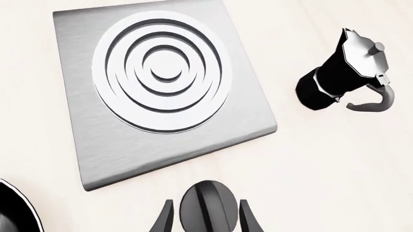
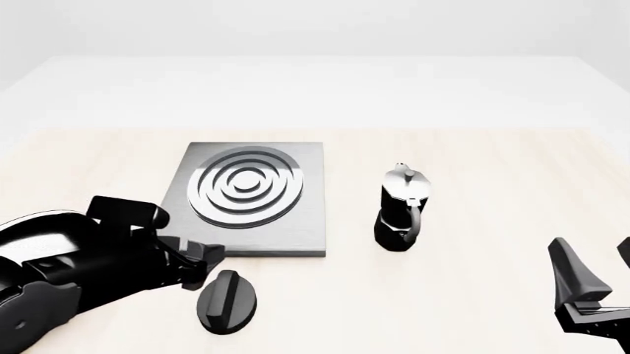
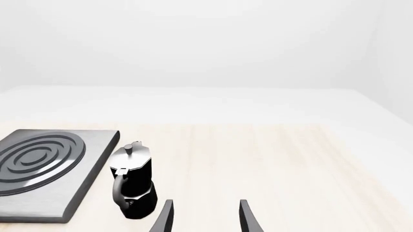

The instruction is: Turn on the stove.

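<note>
Counter: pale wood-look top, wide, mostly bare, running back to a plain white backdrop. No walls or room detail to read.

Stove: flat grey square plate with concentric burner rings, sits left of centre on the counter. Nothing on it.

My left arm comes in low from the left, bulky black, ending right by the stove's near edge. A glossy black pan edge shows in the left wrist view and the front view, left of the knob.

Moka pot: upright, black and silver, just right of the stove, apart from it. Not part of this job.

Knob: black, round, ridged, lies on the counter just in front of the stove's near edge, separate from the plate.

Left pincer: spread, 2 fingers straddling the knob, 1 each side. Small gaps visible both sides, so not gripping yet, I judge.

Right pincer: spread, holding nothing, parked far right, well apart from everything.

Step in hand, my read: lining up on the knob, pre-grasp. Next move calls for closing the left fingers squarely onto the ridged rim, then rotating the wrist to turn it. Risk: off-centre squeeze slides the knob across the counter instead of twisting it.
</note>
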